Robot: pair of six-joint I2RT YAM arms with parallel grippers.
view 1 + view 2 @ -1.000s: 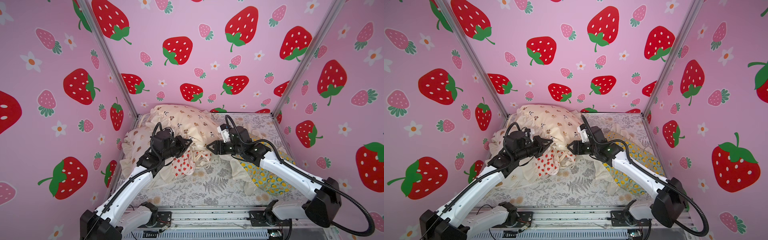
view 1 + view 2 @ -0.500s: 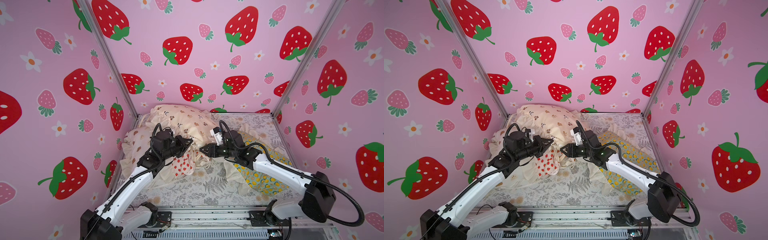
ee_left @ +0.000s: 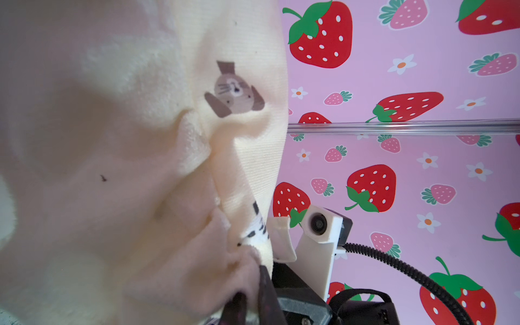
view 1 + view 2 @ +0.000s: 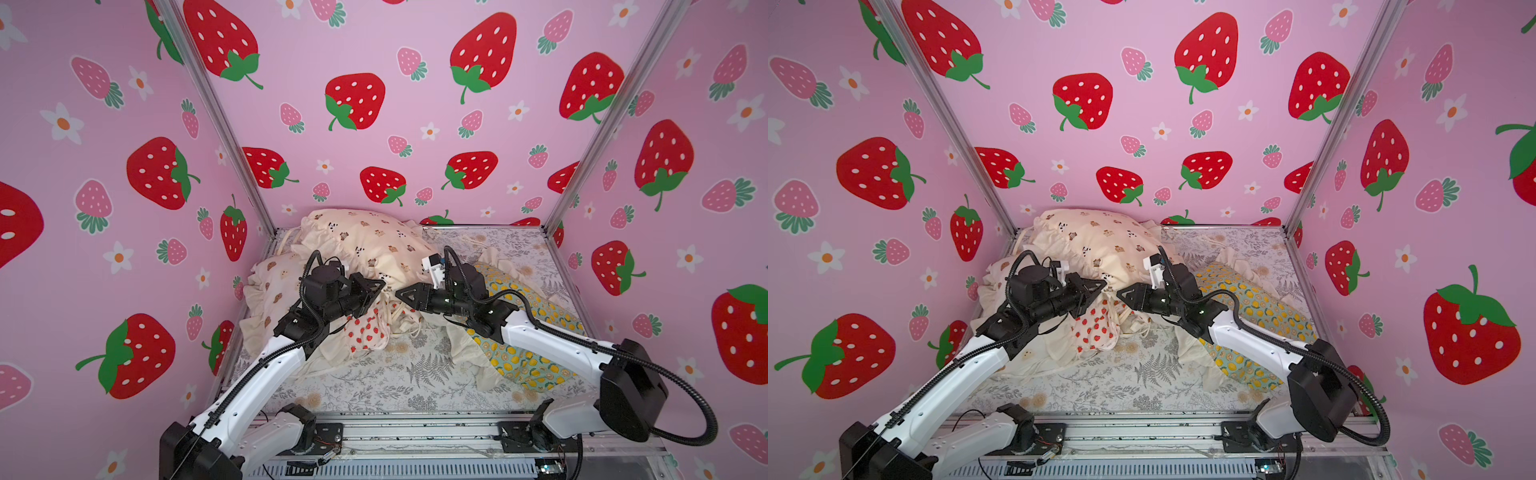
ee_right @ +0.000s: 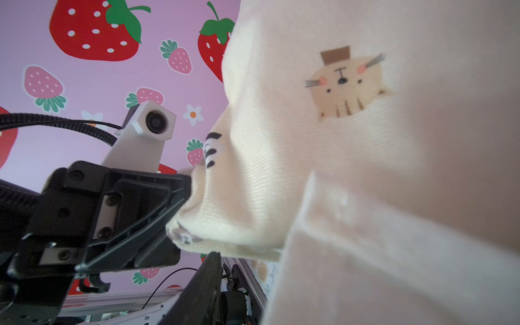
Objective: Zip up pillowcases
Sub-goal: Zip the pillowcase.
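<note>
Cream ruffled fabric pillowcase with small animal print lies at 11 o'clock on grey fern-print sheet. Its long axis runs 10-to-4 o'clock, near corner pointing to 5. Left gripper clenched on that corner's edge. Right gripper just beside it; grasp cannot be told.
</note>
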